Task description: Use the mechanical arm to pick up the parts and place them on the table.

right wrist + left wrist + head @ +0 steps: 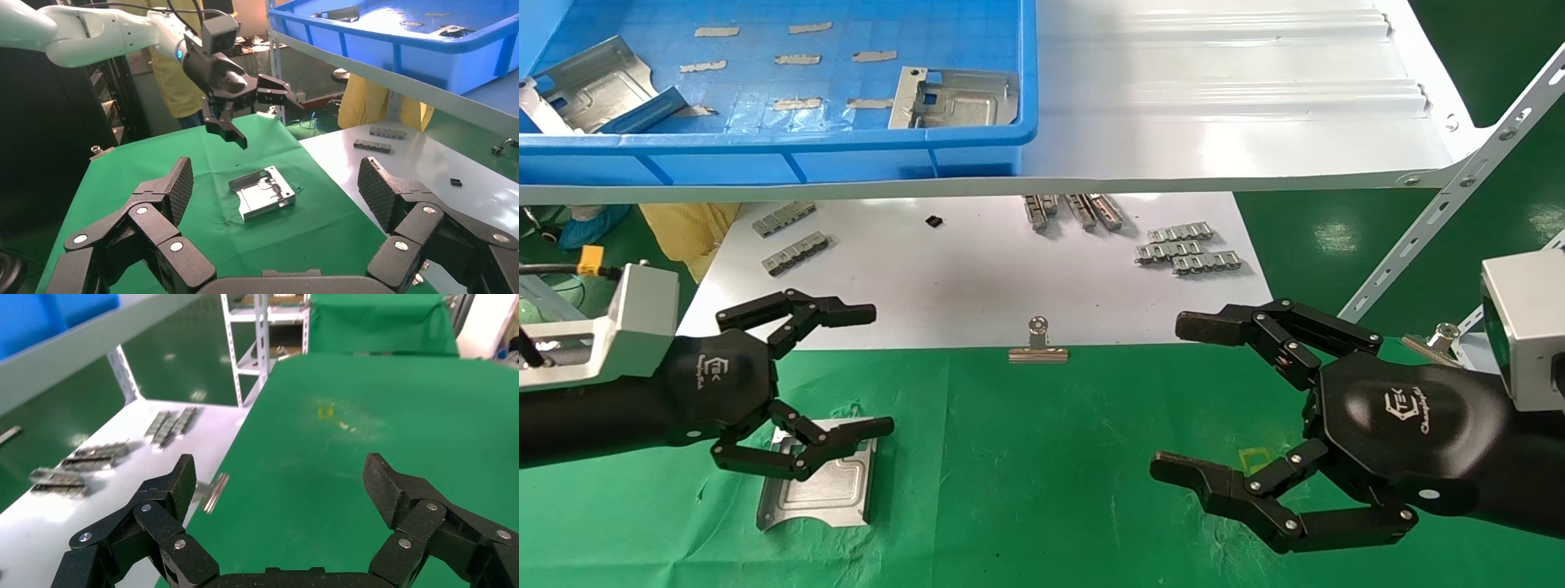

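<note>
One silver part lies flat on the green table at the front left; it also shows in the right wrist view. My left gripper is open and empty, hovering well above the part's far edge; in the right wrist view it is clearly raised off the plate. In the left wrist view its fingers stand wide apart over bare green cloth. Two more parts lie in the blue bin on the shelf. My right gripper is open and empty at the front right.
A silver binder clip sits at the edge of the white sheet. Small linked silver strips lie on that sheet. The white ribbed shelf overhangs the back, with a slanted bracket at the right.
</note>
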### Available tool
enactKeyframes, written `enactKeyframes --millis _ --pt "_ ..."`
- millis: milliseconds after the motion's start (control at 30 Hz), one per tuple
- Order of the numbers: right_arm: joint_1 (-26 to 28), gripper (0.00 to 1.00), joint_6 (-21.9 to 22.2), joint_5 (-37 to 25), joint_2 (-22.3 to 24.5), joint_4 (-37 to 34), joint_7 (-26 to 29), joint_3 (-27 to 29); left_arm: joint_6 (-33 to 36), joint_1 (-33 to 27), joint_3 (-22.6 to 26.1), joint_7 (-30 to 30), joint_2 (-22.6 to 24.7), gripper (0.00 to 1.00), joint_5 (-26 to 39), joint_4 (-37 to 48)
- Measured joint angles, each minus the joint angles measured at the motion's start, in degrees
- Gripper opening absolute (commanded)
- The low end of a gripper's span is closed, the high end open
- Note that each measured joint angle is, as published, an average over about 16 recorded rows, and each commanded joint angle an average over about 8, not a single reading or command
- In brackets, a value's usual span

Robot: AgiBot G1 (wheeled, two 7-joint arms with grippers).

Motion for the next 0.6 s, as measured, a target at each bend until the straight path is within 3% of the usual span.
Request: enactKeyframes --millis 600 --pt "0.0 1.0 0.0 0.0 0.0 0.0 0.0 0.0 -1.85 10.41 -9.94 -13.47 -3.83 1.0 -4.78 -19.5"
